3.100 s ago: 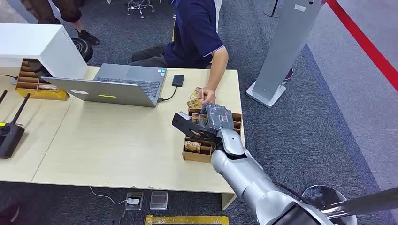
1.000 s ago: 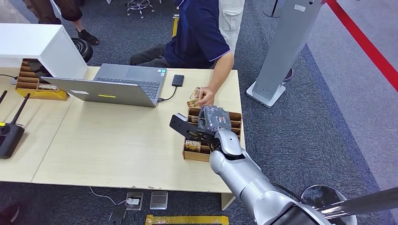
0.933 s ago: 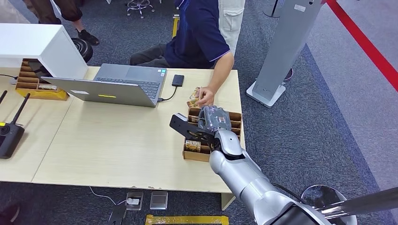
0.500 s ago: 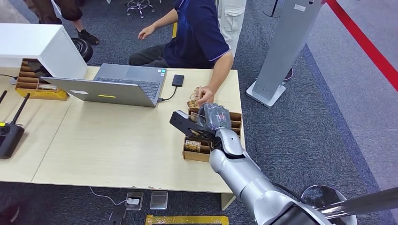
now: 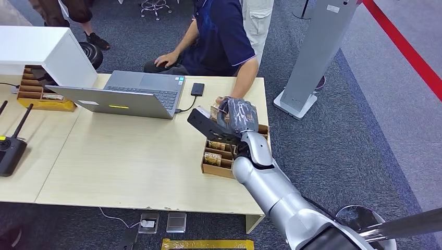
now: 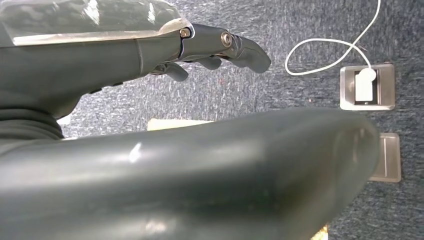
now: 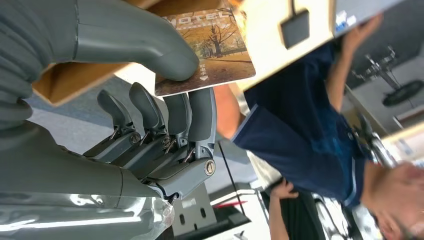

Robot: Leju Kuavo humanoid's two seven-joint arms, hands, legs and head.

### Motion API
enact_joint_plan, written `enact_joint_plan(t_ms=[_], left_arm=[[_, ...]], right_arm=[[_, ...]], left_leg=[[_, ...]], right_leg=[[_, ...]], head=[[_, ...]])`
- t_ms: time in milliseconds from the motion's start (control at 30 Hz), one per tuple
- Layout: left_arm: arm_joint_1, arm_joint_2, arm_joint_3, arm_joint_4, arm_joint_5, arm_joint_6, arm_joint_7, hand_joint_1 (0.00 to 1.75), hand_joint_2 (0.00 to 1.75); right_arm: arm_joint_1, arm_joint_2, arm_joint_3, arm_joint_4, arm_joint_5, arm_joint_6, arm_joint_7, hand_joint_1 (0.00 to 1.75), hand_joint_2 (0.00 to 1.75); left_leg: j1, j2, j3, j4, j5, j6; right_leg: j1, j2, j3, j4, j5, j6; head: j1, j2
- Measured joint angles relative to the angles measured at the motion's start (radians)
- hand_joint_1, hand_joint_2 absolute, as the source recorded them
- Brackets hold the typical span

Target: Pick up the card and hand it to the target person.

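While right hand (image 7: 150,125) pinches it | card (image 7: 205,55) stands upright | long axis toward person (image 5: 221,36)

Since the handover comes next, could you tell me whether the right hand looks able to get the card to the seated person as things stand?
Probably yes. The right hand pinches the card above the card box, close to the person's hand at the table's far edge, with nothing between them.

card (image 7: 205,55) | tree-scene print | pinched upright in right robot hand (image 7: 150,115) | raised above table (image 5: 130,151)
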Motion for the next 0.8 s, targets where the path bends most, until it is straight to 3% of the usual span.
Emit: enact_joint_plan(t_ms=[367, 800], left_arm=[[0.001, 0.0, 0.002, 0.0, -0.01, -0.018, 0.001, 0.0, 0.0], [0.0, 0.008, 0.001, 0.0, -0.058, -0.07, 0.005, 0.0, 0.0]], right_arm=[[0.012, -0.047, -0.041, -0.151, 0.022, -0.058, -0.013, 1.4, 1.75], [-0.088, -0.068, -0.071, -0.093, 0.174, -0.101, 0.033, 1.43, 1.75]], left_leg=[[0.0, 0.0, 0.0, 0.0, 0.0, 0.0], [0.0, 0.0, 0.0, 0.0, 0.0, 0.0]], right_leg=[[0.0, 0.0, 0.0, 0.0, 0.0, 0.0], [0.0, 0.0, 0.0, 0.0, 0.0, 0.0]], head=[[0.0, 0.0], [0.0, 0.0]])
